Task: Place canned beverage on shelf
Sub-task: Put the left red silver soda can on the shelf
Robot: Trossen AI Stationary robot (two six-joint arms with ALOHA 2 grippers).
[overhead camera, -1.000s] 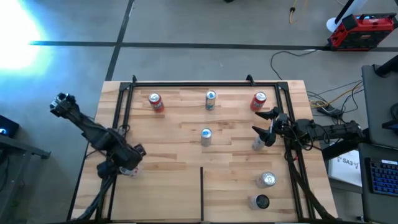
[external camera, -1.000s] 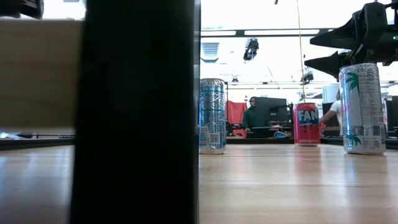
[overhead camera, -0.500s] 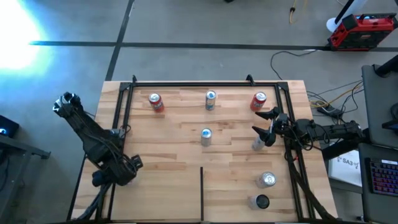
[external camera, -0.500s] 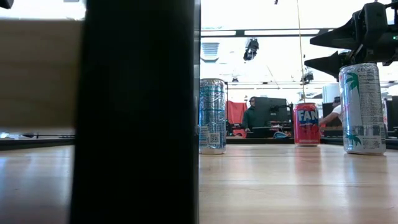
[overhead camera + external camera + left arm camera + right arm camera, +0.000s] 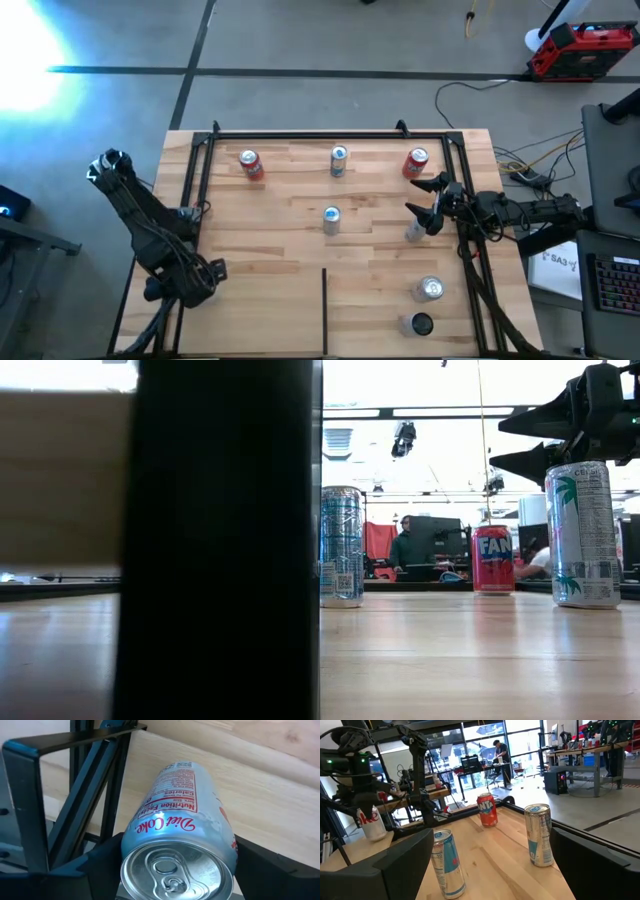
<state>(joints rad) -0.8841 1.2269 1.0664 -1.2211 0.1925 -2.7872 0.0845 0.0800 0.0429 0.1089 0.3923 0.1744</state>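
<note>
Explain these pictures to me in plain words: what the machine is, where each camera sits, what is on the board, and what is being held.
This is a robot with two dark arms at a table, each ending in a two-finger gripper. One camera looks straight down, one sits at table height, and one rides on each wrist. The wooden table top with black rails holds several upright cans: two red cans and slim silver ones, such as the middle can. The left gripper, at the shelf's left edge, is shut on a Diet Coke can, shown close up by its wrist camera. The right gripper hangs open above a tall can near the right rail. People in the background are only the room behind.
</note>
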